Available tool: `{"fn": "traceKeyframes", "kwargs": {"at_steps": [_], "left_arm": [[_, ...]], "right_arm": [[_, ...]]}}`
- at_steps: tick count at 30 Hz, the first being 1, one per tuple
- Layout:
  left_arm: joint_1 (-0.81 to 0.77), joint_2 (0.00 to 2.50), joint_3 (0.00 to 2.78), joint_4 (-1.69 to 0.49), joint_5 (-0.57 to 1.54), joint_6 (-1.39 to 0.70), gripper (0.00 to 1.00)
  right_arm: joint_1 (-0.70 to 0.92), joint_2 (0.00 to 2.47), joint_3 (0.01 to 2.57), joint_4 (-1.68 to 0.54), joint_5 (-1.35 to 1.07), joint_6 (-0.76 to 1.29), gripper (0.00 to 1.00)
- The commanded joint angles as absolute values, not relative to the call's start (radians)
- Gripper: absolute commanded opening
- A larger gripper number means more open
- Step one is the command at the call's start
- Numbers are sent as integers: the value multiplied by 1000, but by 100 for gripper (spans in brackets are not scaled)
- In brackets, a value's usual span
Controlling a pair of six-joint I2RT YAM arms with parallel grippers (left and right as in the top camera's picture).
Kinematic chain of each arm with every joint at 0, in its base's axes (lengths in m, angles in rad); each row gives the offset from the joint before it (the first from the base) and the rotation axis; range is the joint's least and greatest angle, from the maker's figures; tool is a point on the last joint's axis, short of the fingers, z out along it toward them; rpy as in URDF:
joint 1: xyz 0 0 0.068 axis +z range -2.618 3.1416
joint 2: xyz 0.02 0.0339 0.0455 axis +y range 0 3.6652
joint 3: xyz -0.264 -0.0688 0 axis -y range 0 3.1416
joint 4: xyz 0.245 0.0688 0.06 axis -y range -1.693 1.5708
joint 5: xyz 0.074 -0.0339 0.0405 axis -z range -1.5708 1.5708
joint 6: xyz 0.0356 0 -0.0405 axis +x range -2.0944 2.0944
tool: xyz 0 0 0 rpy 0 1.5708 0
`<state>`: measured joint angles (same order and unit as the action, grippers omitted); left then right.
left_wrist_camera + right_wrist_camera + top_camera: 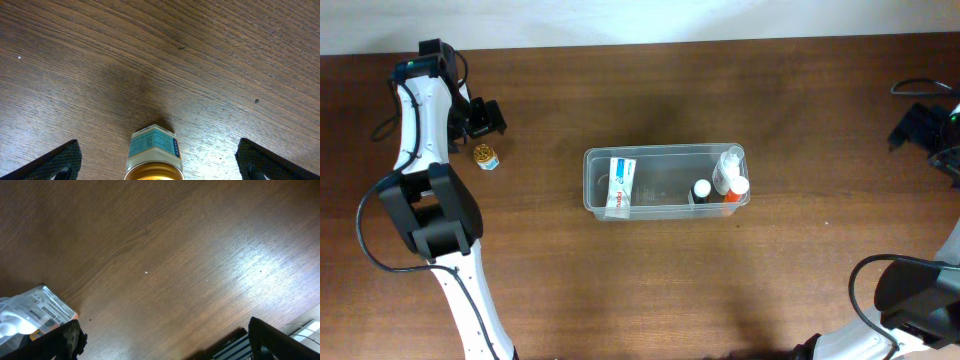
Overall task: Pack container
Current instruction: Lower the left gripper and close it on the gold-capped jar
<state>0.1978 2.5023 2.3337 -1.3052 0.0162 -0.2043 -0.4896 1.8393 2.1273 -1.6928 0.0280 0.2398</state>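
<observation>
The step in hand looks like the pick-up of the jar [154, 152], the one thing not yet packed. It sits on the worktop [620, 290] well left of the container [665, 207]. The left end effector [483, 118] hangs just beside the jar with its fingers [57, 162] spread wide. In the left wrist view the jar lies between them, touching neither.

To do it well, ease down until the fingers flank the labelled body below the gold lid, centre the jar, then close. I cannot tell whether the jar stands or lies, so a slow squeeze is safer in case it rolls. Lift it clear of the container's rim and set it in the bare middle, between the box [620, 185] at the left end and the bottles [728, 178] at the right end.

The left arm reaches up the side of the worktop left of the container, with its wrist bent over the jar. The right arm is drawn back well right of the container. The right end effector [164, 330] is spread and empty above bare wood, with the container's corner and bottles in view past its left finger.
</observation>
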Motion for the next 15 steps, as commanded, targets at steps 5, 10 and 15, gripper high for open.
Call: {"fn": "traceKeyframes", "kwargs": {"at_steps": [5, 10, 15], "left_arm": [[199, 2521, 2336, -1354, 19, -185, 99], [199, 2521, 2315, -1374, 1, -185, 99], [199, 2521, 2269, -1371, -14, -185, 99]], "right_arm": [[-491, 1833, 2143, -1698, 27, 252, 98], [-491, 1833, 2143, -1698, 27, 252, 98], [-491, 1833, 2143, -1698, 27, 252, 98]]}}
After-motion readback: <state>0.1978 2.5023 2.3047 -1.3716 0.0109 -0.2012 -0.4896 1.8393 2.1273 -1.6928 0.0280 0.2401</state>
